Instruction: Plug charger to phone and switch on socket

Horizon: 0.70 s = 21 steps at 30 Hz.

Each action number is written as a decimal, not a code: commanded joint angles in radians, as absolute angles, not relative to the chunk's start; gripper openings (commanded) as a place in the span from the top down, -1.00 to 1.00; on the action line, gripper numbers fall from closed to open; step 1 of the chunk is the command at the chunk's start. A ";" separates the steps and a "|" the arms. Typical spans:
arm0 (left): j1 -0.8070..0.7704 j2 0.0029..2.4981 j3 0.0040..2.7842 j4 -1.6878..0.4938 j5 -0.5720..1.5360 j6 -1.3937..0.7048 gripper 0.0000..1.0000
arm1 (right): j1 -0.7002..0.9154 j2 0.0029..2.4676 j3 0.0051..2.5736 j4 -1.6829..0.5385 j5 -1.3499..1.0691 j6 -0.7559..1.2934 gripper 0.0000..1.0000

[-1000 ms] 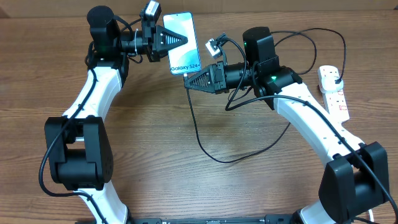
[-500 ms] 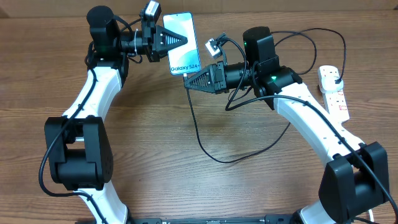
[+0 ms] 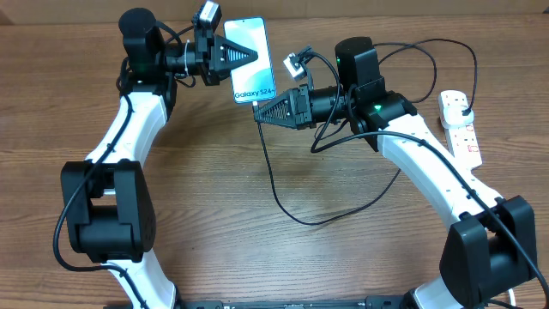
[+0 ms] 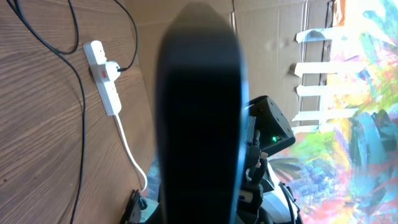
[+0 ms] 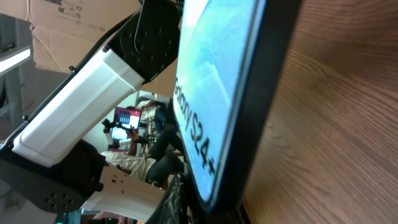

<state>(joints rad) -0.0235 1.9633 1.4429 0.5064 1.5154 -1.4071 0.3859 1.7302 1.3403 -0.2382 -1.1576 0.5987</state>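
The phone [image 3: 256,80], its light blue screen reading "Galaxy S24", is held above the back of the table by my left gripper [image 3: 254,56], which is shut on its side. My right gripper [image 3: 261,110] is shut on the charger's connector tip right at the phone's bottom edge. The connector's white end shows. The black charger cable [image 3: 276,197] hangs down, loops over the table and runs to the plug in the white socket [image 3: 461,130] at the far right. The left wrist view shows the phone's dark back [image 4: 199,112]. The right wrist view shows its screen [image 5: 214,93].
The wooden table [image 3: 214,197] runs below both arms. The socket [image 4: 107,84] and its thick white cord [image 4: 129,149] show in the left wrist view, with black cable [image 4: 81,124] beside them. Cardboard boxes stand behind.
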 commanded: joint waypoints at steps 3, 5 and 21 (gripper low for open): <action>-0.012 1.929 1.464 0.514 1.579 -1.403 0.92 | 0.369 1.731 1.342 -0.233 -1.108 0.599 0.92; -0.012 1.929 1.464 0.514 1.579 -1.403 0.91 | 0.369 1.731 1.342 -0.232 -1.108 0.599 0.92; -0.014 1.929 1.464 0.513 1.579 -1.403 0.92 | 0.370 1.731 1.342 -0.215 -1.108 0.657 0.92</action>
